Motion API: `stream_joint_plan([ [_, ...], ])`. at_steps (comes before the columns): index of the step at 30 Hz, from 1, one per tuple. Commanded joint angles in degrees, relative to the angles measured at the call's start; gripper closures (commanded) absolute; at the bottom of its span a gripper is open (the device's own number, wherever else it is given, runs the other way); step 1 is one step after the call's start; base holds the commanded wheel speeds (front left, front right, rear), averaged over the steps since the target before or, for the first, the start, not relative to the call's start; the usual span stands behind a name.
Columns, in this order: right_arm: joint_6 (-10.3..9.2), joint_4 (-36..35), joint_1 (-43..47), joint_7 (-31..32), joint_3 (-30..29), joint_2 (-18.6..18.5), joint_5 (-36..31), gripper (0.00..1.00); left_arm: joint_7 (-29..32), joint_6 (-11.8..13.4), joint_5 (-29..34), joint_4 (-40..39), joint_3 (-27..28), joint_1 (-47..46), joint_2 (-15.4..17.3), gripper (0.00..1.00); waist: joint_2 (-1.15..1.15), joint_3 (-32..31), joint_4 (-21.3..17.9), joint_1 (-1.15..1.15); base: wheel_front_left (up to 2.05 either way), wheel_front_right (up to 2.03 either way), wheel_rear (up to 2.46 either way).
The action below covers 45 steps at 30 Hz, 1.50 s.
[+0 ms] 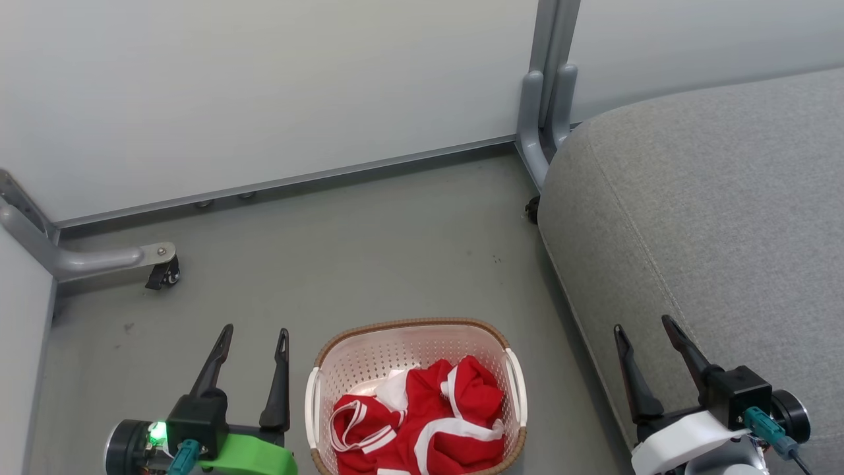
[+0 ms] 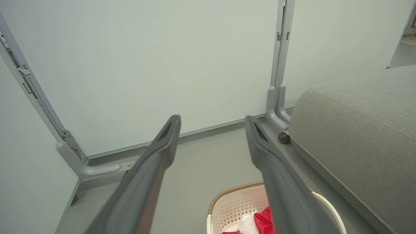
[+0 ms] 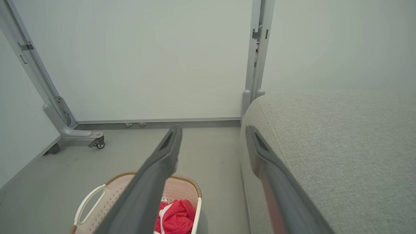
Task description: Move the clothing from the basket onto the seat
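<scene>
Red cloth with white stripes, the clothing [image 1: 422, 422], lies crumpled in the basket [image 1: 395, 343], heaped toward the near side. The bottom edge of the head view cuts off the lowest folds and the basket's near rim, so how far the heap reaches cannot be told. Only a narrow strip at the far end of the perforated basket lies bare. In the left wrist view the right-hand finger crosses the basket and hides most of the cloth, leaving a red and white scrap. In the right wrist view the left-hand finger likewise covers the middle of the basket. The seat [image 1: 712, 218] runs off the right and bottom edges of the head view, so its full extent is unseen. The left gripper [image 1: 256, 330] stands with its fingers spread wide and nothing between them. The basket sits just beside it on its right, on the grey floor [image 1: 395, 251], and the clothing lies lower and to the right of its fingertips, not touching them. The right gripper [image 1: 642, 324] is also spread wide and empty, poised over the seat's near left edge. The basket and clothing lie to its left, beyond a strip of floor, while the seat stretches ahead of it and to its right.
</scene>
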Motion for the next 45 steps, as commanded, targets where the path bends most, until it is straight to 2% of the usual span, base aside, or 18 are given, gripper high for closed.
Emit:
stream_joint_plan([
  [1, 0.0, 0.0, 0.7, -0.3, 0.1, -0.3, -0.2, 0.0, -0.2, -0.1, 0.2, 0.2, 0.2, 0.6, 0.0, 0.0, 0.15, 0.0, 0.0, 0.0, 0.0, 0.0, 0.0],
  [27, 0.0, -0.3, -0.5, -0.3, 0.0, -0.3, -0.5, 0.0, -0.1, 0.1, 0.5, 2.7, -1.1, -0.7, 0.0, 0.0, 0.15, 2.0, 0.8, 0.0, 0.0, 0.0, 0.0],
  [31, -0.01, -1.2, -2.0, -0.3, -0.3, -0.3, -0.7, 0.0, -0.1, -0.2, -1.3, 3.7, -1.9, -2.6, 0.0, 0.0, 0.15, 5.8, 0.6, 0.0, 0.0, 0.0, 0.0],
  [40, -0.01, -2.1, -6.9, -0.3, 0.6, -0.3, -1.0, 0.0, -0.1, -0.6, 1.8, 6.7, -4.6, -8.6, 0.1, 0.0, 0.15, 15.5, -0.7, 0.0, 0.0, 0.0, 0.0],
  [45, -0.01, -2.8, -10.7, -0.3, 1.6, -0.3, -1.1, 0.0, -0.1, -1.0, 3.9, 10.3, -7.9, -14.3, 1.8, 0.0, 0.15, 21.9, -1.8, 0.0, 0.0, 0.0, 0.0],
])
